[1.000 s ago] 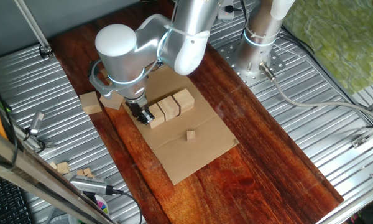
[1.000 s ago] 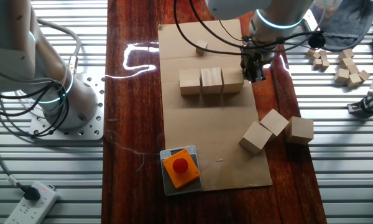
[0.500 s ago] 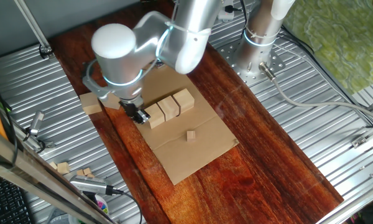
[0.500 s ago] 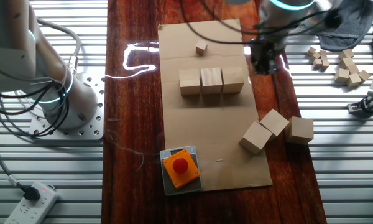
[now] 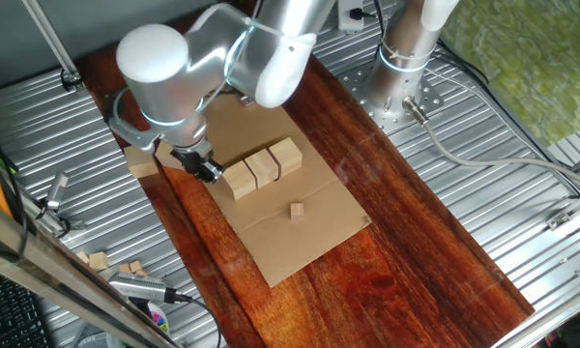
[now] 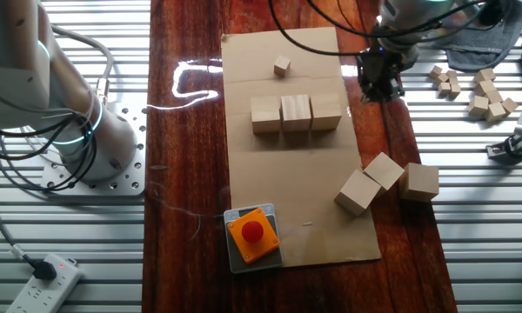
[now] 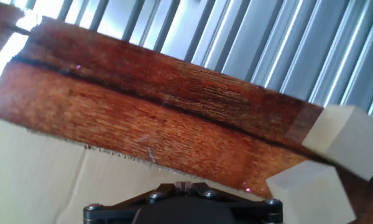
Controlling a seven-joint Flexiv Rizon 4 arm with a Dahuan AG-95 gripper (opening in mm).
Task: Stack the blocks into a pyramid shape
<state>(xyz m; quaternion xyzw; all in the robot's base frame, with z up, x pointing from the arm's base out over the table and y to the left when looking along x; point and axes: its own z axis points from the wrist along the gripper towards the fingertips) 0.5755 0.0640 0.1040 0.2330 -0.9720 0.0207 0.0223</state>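
Three pale wooden blocks (image 6: 296, 111) lie side by side in a row on the cardboard sheet (image 6: 270, 183); the same row (image 5: 262, 167) shows in both fixed views. My gripper (image 6: 380, 87) hangs over the wood just right of the row, clear of the end block (image 6: 325, 111), with its jaws close together and nothing between them. Three more blocks (image 6: 384, 169) lie loose at the sheet's right edge. The hand view shows two of them (image 7: 351, 140) at the right, ahead of my gripper (image 7: 181, 185).
A tiny wooden cube (image 6: 282, 66) sits on the cardboard beyond the row. An orange box with a red button (image 6: 252, 233) stands at the sheet's near edge. Small wooden pieces (image 6: 487, 96) lie on the ribbed metal to the right.
My gripper has drawn away from the end block of the row, moving off the cardboard and over the wooden strip. The blocks have stayed where they were.
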